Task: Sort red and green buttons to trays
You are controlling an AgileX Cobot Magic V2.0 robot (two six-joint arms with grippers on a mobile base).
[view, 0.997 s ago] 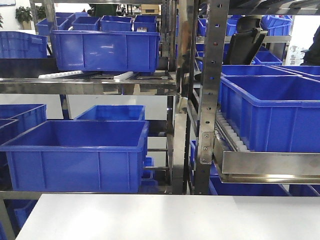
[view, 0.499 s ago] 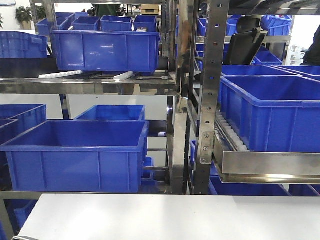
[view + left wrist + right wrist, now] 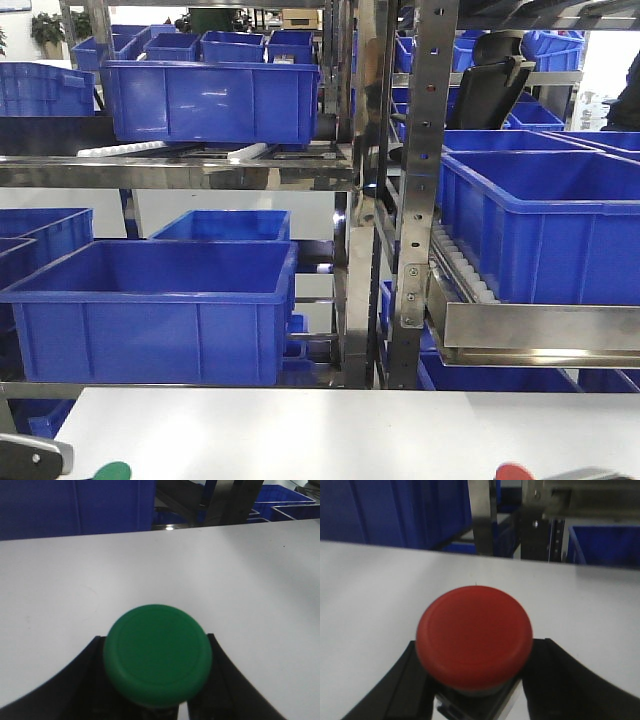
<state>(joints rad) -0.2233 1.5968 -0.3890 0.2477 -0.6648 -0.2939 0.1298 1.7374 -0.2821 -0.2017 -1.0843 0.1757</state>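
As claws (image 3: 155, 639) (image 3: 480, 643) clamp, green button (image 3: 157, 652), red button (image 3: 474, 636)

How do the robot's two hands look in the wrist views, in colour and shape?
Both the left hand and the right hand have black fingers with smoothly curved inner edges, widening toward the base. No cables or markings show.

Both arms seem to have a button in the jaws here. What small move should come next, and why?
Probably carry both toward the trays rather than release. The left gripper is shut on the green button, the right gripper on the red button, each above the white table; no tray shows under either gripper, so opening now would likely misplace them.
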